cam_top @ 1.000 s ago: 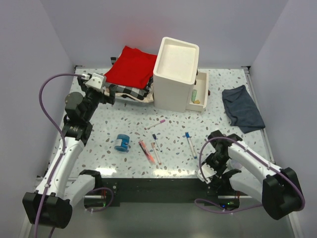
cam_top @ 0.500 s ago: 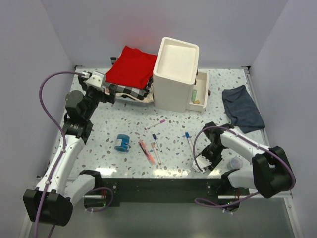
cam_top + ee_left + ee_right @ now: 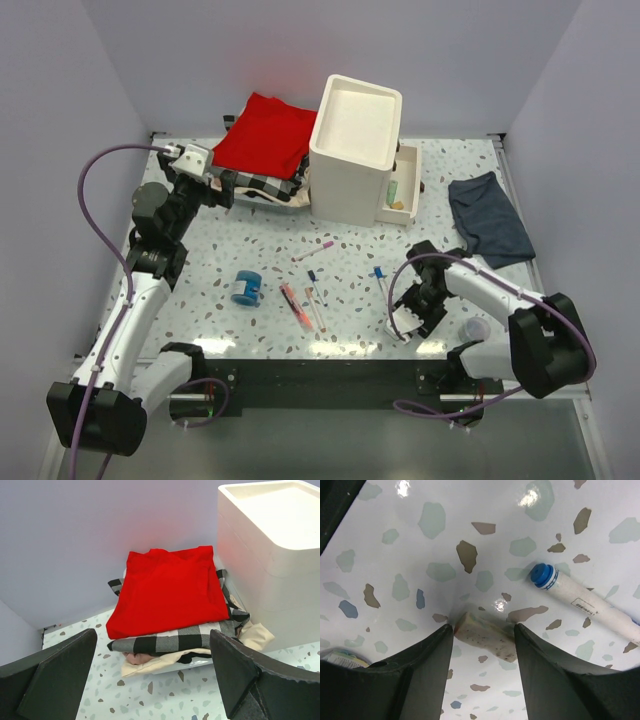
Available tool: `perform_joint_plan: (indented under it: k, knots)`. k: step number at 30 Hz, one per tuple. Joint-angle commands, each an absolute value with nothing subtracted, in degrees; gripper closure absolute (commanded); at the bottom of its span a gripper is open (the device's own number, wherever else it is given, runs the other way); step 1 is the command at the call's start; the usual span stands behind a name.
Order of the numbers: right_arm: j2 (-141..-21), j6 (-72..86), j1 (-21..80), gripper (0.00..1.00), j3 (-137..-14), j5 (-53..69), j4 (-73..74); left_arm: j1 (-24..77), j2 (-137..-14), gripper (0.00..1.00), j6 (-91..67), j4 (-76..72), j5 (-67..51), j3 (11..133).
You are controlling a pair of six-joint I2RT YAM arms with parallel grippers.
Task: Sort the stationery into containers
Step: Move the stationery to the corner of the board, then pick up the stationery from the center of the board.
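Observation:
A beige speckled eraser (image 3: pixel 485 639) lies flat on the table. My right gripper (image 3: pixel 483 628) is open and stands over it, one fingertip by each end; whether they touch it I cannot tell. From above, that gripper (image 3: pixel 408 312) hides the eraser. A white pen with a blue cap (image 3: pixel 580 600) lies just beyond, also seen from above (image 3: pixel 383 287). More pens (image 3: pixel 313 296), an orange-red marker (image 3: pixel 296 306) and a blue mug lie mid-table. The white drawer unit (image 3: pixel 355 150) has one drawer (image 3: pixel 407 170) pulled out. My left gripper (image 3: pixel 228 188) hangs open and empty.
A stack of red and checked cloths (image 3: pixel 170 595) lies left of the drawer unit, in front of my left gripper (image 3: pixel 152 635). A dark blue-grey cloth (image 3: pixel 490 230) lies at the right. A translucent cup (image 3: pixel 473 328) stands near the right arm.
My right gripper has moved from the table's near edge inward to the spot beside the blue-capped pen. The left arm has not moved.

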State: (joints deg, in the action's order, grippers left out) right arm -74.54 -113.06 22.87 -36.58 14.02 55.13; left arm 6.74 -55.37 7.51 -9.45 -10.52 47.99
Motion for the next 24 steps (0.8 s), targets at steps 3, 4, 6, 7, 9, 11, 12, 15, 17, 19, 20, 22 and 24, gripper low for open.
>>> perform_joint_plan:
  k: [3,4,6,7,9,11,12,15,17,19,20,22,24]
  knots:
    - [-76.81,-144.58,22.24,0.43,-36.12,5.72,49.66,6.06,-54.93,0.00,6.51,-12.57,-11.51,48.69]
    - [-77.25,-144.58,22.24,0.43,-36.56,5.36,49.22,6.06,-54.93,0.00,6.42,-12.74,-11.60,48.52]
    - [-79.00,-144.41,21.97,0.46,-36.30,4.49,46.08,6.06,-54.84,0.00,6.24,-12.92,-11.51,48.43]
    - [-79.54,-144.23,21.97,0.48,-36.04,4.66,45.01,6.06,-54.67,0.00,6.15,-12.83,-11.43,48.25]
    - [-81.29,-143.71,21.97,0.54,-36.30,4.75,43.78,6.06,-54.49,0.00,6.24,-12.22,-11.34,48.16]
    - [-81.82,-142.65,21.97,0.58,-37.00,6.14,43.68,6.06,-54.23,0.00,6.33,-11.69,-11.08,48.16]
    - [-82.09,-141.86,21.97,0.58,-37.26,6.41,43.86,6.06,-54.23,0.00,6.33,-11.60,-10.99,48.16]
    - [-82.00,-140.54,21.97,0.59,-37.18,7.21,44.99,6.06,-54.05,0.00,6.24,-11.69,-10.64,47.90]
    - [-81.74,-139.93,22.06,0.59,-37.09,8.34,46.57,6.06,-54.14,0.00,5.80,-11.86,-10.72,47.55]
    - [-80.69,-138.08,21.97,0.59,-36.13,9.14,47.98,6.06,-54.31,0.00,5.45,-11.87,-11.16,47.37]
    - [-80.34,-137.73,21.97,0.63,-35.69,9.40,48.51,6.06,-54.32,0.00,5.36,-11.78,-11.16,47.46]
    - [-79.28,-136.32,21.97,0.69,-34.11,9.67,50.36,6.06,-54.67,0.00,5.19,-11.86,-11.16,47.46]
    - [-77.70,-134.05,22.06,0.83,-33.14,9.58,51.84,6.06,-54.93,0.00,5.01,-12.04,-11.25,47.46]
